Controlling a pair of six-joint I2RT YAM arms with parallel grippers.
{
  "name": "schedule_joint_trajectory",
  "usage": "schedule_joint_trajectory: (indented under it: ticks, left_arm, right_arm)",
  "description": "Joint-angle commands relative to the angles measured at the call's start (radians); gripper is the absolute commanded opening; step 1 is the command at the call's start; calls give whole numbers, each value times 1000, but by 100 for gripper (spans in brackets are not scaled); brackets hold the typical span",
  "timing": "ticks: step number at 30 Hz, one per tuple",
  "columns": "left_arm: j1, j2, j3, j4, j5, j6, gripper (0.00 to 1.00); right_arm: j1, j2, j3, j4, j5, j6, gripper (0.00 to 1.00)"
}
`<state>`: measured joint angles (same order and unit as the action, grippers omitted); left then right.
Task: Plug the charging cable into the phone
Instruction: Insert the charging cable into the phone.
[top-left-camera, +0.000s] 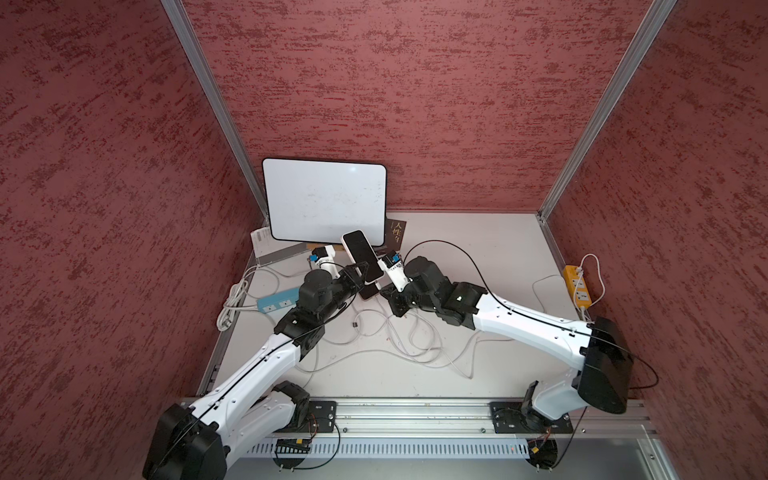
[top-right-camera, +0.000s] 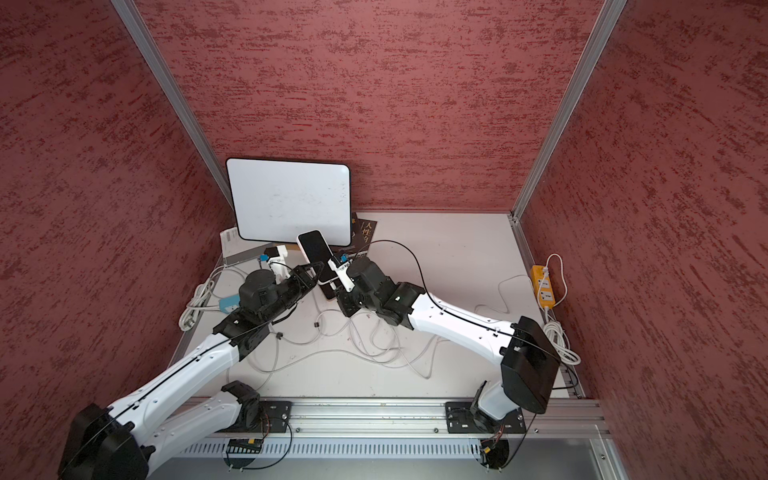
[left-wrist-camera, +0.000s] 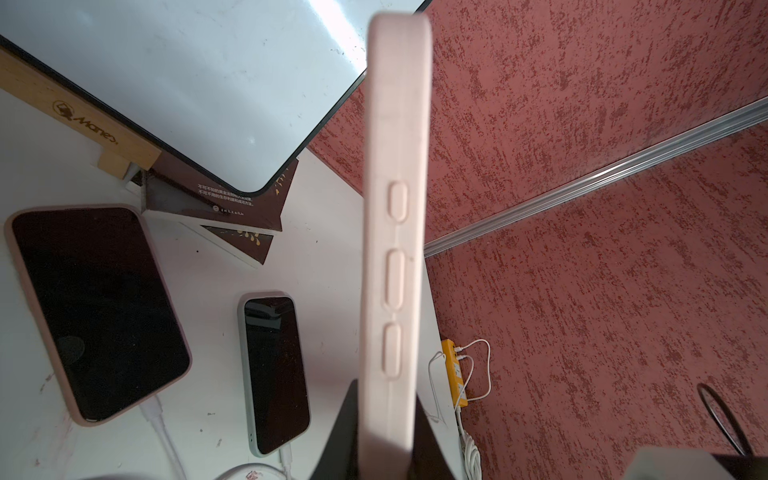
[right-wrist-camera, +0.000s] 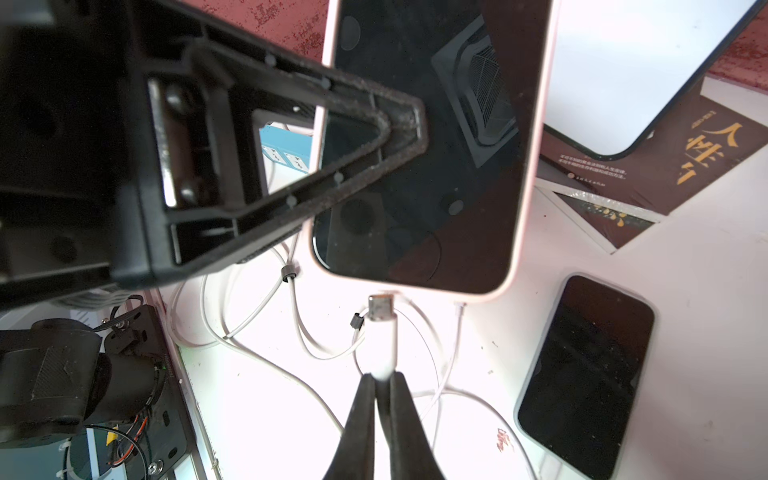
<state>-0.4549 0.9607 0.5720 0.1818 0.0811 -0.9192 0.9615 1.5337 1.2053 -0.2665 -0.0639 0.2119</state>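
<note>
2 grippers: I see both closed on something above the table.
Left gripper: clamped on the phone, pink case, held raised and tilted, dark screen facing up.
Right gripper: pinching the white charging cable just behind its plug.
Plug: metal tip points at the phone's bottom edge, just beside it; I cannot tell if it touches.
Other phones: 2 lie flat on the table, a pink-cased phone and a green-edged phone, each with a white cable at its end.
Whiteboard: stands in a wooden holder in front of the rear wall.
</note>
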Motion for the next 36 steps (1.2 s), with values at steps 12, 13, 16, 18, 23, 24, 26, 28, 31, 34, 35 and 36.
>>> schedule_joint_trajectory:
  ticks: [12,13,16,18,23,24,26,28,31,34,35,36]
  left_arm:
    - [-4,-45,11,64,-3,25,0]
    - [-4,-45,12,64,-2,25,0]
    - [-4,-44,13,64,0,25,0]
    - [-4,-44,12,64,-1,25,0]
    - [-4,-49,13,59,-3,22,0]
    - [-5,-49,14,58,-3,23,0]
    - [-3,-47,17,56,-2,25,0]
    - [-4,-47,17,56,0,25,0]
    - [-4,-46,18,58,1,25,0]
    - [-4,-47,18,58,3,25,0]
    - [-5,-48,18,58,5,25,0]
    - [-5,-48,18,57,9,26,0]
  right_arm:
    - [6,-4,5,39,-41,3,0]
    - [7,-6,1,40,-38,2,0]
    - [7,-7,0,38,-38,1,0]
    - [6,-6,3,38,-34,3,0]
    - [7,-2,4,38,-54,-4,0]
    - [7,-1,2,37,-67,-9,0]
    - [7,-5,-6,39,-76,-13,0]
    - [7,-10,-12,37,-66,-16,0]
    - [6,-12,-9,28,-53,-19,0]
    - [5,-7,-1,18,-49,-25,0]
    - [5,-5,2,14,-43,-27,0]
    - [4,-6,0,15,-36,-28,0]
